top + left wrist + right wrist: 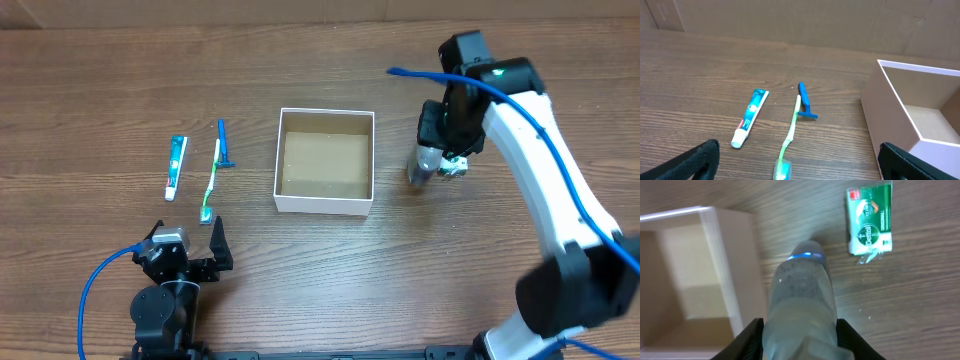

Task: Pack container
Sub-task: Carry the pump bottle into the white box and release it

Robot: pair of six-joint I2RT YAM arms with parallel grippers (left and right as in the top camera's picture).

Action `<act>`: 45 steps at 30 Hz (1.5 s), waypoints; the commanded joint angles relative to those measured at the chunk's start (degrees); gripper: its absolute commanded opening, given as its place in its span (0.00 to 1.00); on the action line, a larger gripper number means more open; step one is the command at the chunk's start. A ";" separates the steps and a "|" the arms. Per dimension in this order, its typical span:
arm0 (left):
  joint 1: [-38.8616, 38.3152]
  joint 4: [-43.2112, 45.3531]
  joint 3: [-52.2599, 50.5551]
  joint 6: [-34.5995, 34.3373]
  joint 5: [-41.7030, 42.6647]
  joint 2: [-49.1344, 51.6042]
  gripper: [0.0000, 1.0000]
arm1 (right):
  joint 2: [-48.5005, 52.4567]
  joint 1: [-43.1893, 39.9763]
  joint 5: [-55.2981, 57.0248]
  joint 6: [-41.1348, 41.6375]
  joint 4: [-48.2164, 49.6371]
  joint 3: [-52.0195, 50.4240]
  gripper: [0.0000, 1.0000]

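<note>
Overhead view: fixed high, facing straight down, and covering the whole brown wood-grain counter (100, 90).

Left wrist view: low and near the counter, facing forward at a shallow slant. With the overhead it shares the white-and-teal toothpaste tube (176, 167) (751, 116), the green-and-white toothbrush (212, 180) (790, 130) and the blue plastic razor (224, 145) (804, 100).

Right wrist view: very close, facing steeply down along a translucent grey plastic bottle (800, 290) (422, 165). It also shares a green soap packet (870, 222) (452, 170) with the overhead.

The shallow square white cardboard box (325, 205) appears in all three views. It is whole in the overhead, cut off at the right edge in the left wrist view (880, 115), and at the left edge in the right wrist view (737, 265).
</note>
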 commanded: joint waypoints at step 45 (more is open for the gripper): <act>0.33 0.07 -0.15 -0.94 0.44 -0.59 1.00 | -4.72 4.87 8.07 3.93 1.22 8.94 0.96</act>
